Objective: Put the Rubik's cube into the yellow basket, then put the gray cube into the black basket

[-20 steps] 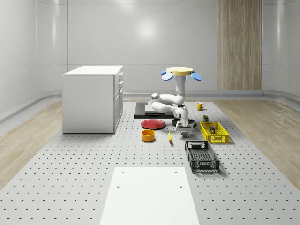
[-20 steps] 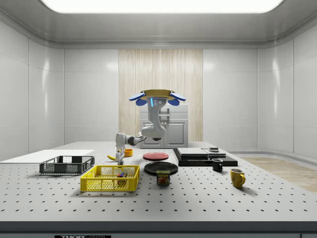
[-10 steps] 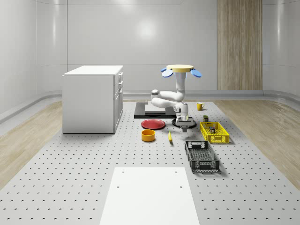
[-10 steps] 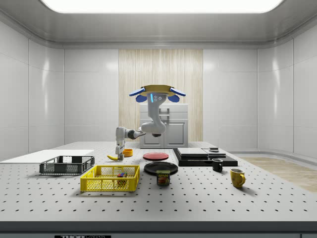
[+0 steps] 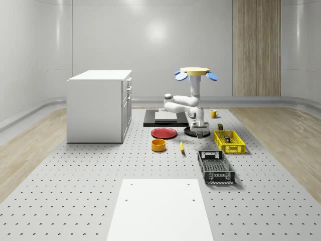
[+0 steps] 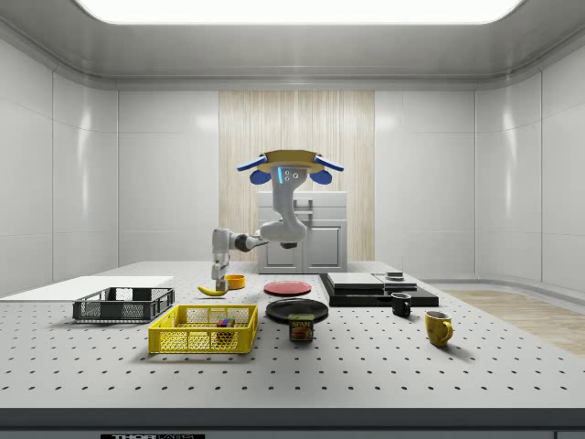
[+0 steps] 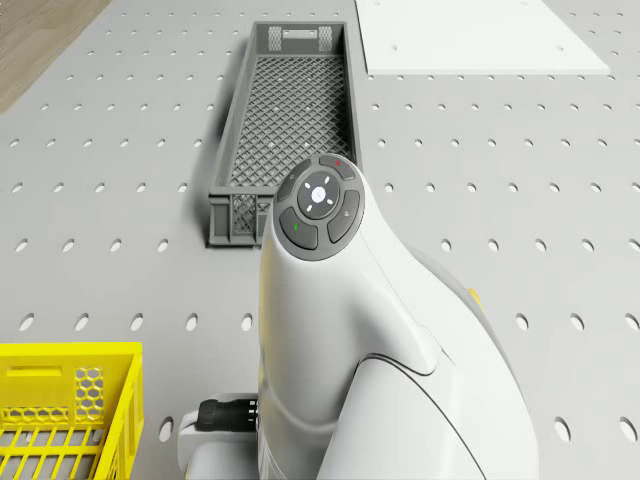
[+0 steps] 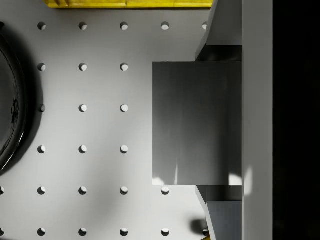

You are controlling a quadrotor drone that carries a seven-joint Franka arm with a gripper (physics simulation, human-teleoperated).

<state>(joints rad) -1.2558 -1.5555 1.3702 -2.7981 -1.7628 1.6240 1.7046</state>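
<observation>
In the wrist view the gray cube (image 8: 192, 122) sits clamped between the two fingers (image 8: 225, 25) of the end effector (image 8: 220, 122) — held clear above the perforated worktop (image 8: 100, 125), with the rim of the yellow basket (image 8: 125, 3) at one edge and the curve of a black plate (image 8: 10, 100) at another. From the whole-scene view, the black basket (image 5: 215, 166) lies nearest the camera, the yellow basket behind it towards that view's right, and a banana (image 5: 181, 146) and an orange bowl (image 5: 159, 145) to its left. The end effector hangs between the baskets and the red plate (image 5: 164, 133), above the worktop. The Rubik's cube (image 6: 224, 322) lies inside the yellow basket. Behind, the drone (image 5: 196, 73) hovers over the worktop's far part.
</observation>
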